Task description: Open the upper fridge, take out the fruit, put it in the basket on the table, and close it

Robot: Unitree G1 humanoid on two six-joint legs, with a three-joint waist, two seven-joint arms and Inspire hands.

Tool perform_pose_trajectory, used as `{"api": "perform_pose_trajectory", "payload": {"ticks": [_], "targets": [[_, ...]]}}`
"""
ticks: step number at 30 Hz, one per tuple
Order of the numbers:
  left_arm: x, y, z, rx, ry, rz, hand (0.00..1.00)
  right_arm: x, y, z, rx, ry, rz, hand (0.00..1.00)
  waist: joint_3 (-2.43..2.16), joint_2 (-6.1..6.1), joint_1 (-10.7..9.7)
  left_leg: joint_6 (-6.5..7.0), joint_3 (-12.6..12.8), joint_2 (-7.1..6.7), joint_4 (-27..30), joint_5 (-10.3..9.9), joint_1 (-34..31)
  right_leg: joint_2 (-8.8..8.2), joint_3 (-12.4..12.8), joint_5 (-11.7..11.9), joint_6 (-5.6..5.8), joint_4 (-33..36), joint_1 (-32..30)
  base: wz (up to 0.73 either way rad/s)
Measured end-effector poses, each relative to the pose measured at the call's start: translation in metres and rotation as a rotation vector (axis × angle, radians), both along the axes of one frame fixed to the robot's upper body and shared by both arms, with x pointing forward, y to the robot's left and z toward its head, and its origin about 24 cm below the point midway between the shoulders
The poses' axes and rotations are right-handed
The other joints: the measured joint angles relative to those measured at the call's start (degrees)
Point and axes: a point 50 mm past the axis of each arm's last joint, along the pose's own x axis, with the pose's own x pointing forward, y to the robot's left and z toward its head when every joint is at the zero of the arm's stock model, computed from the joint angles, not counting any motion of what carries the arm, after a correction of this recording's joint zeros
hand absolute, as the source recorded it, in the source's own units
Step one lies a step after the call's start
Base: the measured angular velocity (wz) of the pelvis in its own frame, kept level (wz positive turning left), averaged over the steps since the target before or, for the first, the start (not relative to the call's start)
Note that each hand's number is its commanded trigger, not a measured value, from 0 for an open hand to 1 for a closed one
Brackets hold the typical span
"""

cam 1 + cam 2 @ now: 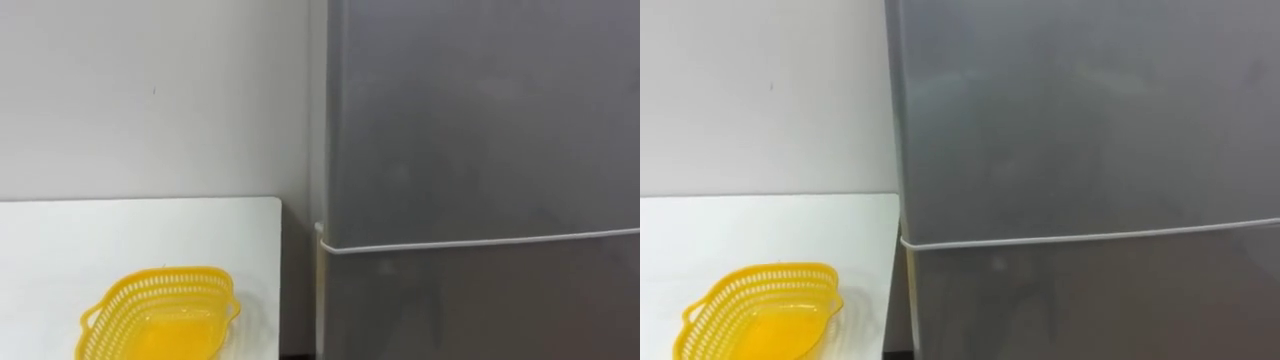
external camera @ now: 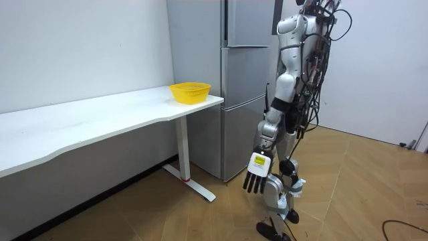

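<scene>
Left eye view: plain grey fridge (image 1: 480, 130), smooth-fronted; shut

Basket (image 1: 160, 310) is being carried by the table (image 1: 60, 240), near its right end. Table is being flanked on its right by the fridge (image 1: 480, 150), apparently with a gap between. Both are being backed by the wall (image 1: 150, 90). Fridge is being faced by the robot.
</scene>
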Motion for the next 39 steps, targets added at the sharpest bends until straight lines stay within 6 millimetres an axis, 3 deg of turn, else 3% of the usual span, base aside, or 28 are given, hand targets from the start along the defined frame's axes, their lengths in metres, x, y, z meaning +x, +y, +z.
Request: {"api": "perform_pose_trajectory", "payload": {"ticks": [3, 5, 9, 11, 14, 22, 27, 29, 32, 39], "targets": [[0.034, 0.017, 0.01, 0.073, -0.228, 0.272, 0.0, 0.001, -0.003, 0.001, -0.021, 0.003, 0.015, 0.0, -0.13, 0.24, 1.39, 0.15, -0.12, -0.15, -0.12, 0.1, 0.07, -0.19, -0.13, -0.22, 0.03, 0.16, -0.15, 0.03], [0.065, 0.029, 0.023, 0.116, -0.397, 0.447, 0.0, 0.003, -0.007, 0.002, -0.052, -0.013, 0.01, 0.0, -0.45, 0.76, 1.57, 0.28, -0.1, -0.33, -0.12, 0.17, 0.09, -0.3, -0.01, -0.23, 0.06, 0.28, -0.15, 0.0], [0.103, 0.053, 0.059, 0.244, -0.63, 0.62, 0.0, 0.004, -0.01, 0.004, -0.084, -0.045, 0.003, 0.0, -0.92, 1.23, 3.12, 0.32, 0.07, -0.39, -0.31, 0.2, 0.04, -0.31, 0.47, -0.3, 0.14, 1.38, -0.95, -0.1], [0.109, 0.06, 0.074, 0.3, -0.684, 0.675, 0.0, 0.0, -0.01, 0.004, -0.086, -0.043, 0.004, 0.0, -1.28, 1.41, 3.98, 0.32, 0.01, -0.39, -0.58, 0.21, 0.41, -0.23, 0.96, -0.3, 0.14, 1.55, -1.07, -0.16], [0.115, 0.072, 0.099, 0.41, -0.758, 0.75, 0.0, -0.007, -0.01, 0.005, -0.092, -0.032, 0.025, 0.0, -1.47, 1.64, 4.21, 0.31, -0.14, -0.38, -0.58, 0.21, 0.77, -0.24, 1.13, -0.31, 0.16, 2.1, -1.06, -0.05], [0.134, 0.086, 0.167, 0.575, -1.019, 0.848, 0.0, -0.017, -0.008, 0.005, -0.083, 0.004, 0.082, 0.0, -1.42, 1.65, 4.69, 0.33, -0.57, -0.65, -0.45, 0.21, 0.68, -0.42, 1.52, -0.38, 0.27, 1.99, -1.26, 0.0], [0.151, 0.084, 0.244, 0.746, -1.337, 0.665, 0.0, -0.024, -0.006, 0.004, -0.046, 0.044, 0.116, 0.0, -1.39, 1.88, 3.85, 0.73, -1.51, -0.89, -0.43, 0.45, 0.09, -0.53, 1.52, -0.46, 0.32, 2.24, -1.79, 0.03], [0.154, 0.08, 0.261, 0.781, -1.425, 0.606, 0.0, -0.026, -0.006, 0.004, -0.035, 0.058, 0.125, 0.0, -1.2, 2.07, 3.5, 0.82, -1.62, -1.0, -0.42, 0.5, 0.13, -0.69, 1.47, -0.49, 0.38, 2.56, -1.82, 0.02], [0.162, 0.069, 0.266, 0.781, -1.476, 0.462, 0.0, -0.026, -0.003, 0.003, 0.005, 0.071, 0.14, 0.0, -0.93, 2.62, 2.34, 1.02, -2.21, -1.31, -0.35, 0.62, -0.43, -1.18, 0.66, -0.67, 0.66, 3.0, -1.96, 0.11], [0.2, 0.019, 0.262, 0.515, -1.582, 0.025, 0.0, -0.011, 0.001, 0.002, 0.07, 0.056, 0.163, 0.0, -0.45, 2.52, 0.11, 1.49, -2.88, -2.06, -0.27, 0.92, -1.16, -1.95, 0.26, -1.07, 1.19, 4.02, -2.74, 0.06]]}}
